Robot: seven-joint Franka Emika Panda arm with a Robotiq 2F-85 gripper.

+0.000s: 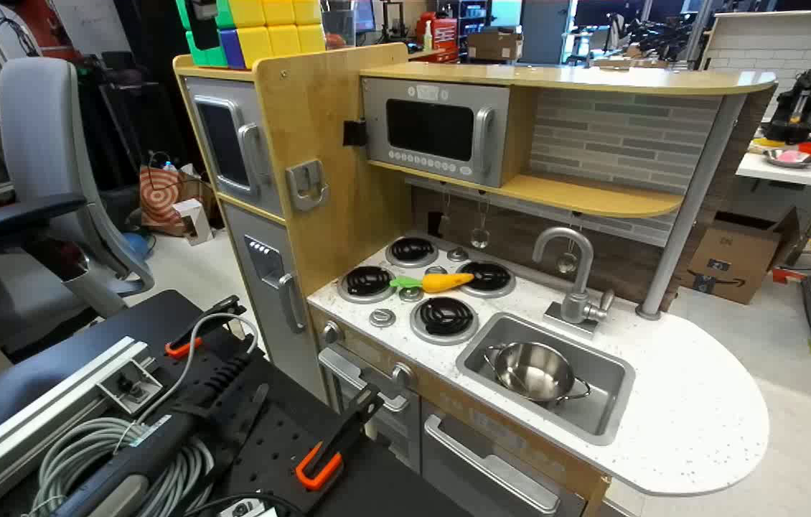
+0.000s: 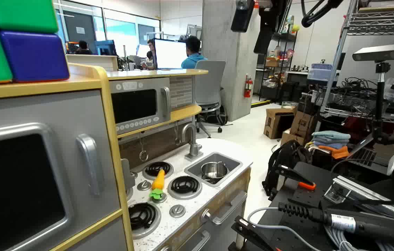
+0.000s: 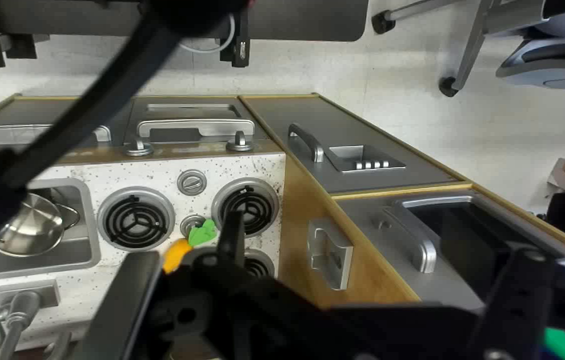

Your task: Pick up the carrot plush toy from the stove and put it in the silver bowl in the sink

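We judge 2 steps left, grasping and placing: gripper (image 2: 251,40) spread wide and empty, carrot plush toy (image 1: 443,282) on the stove (image 1: 403,309).

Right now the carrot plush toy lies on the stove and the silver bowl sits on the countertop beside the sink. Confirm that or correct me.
The bowl's place is wrong: the silver bowl sits inside the sink, as both exterior views show. The carrot plush toy does lie on the stove.
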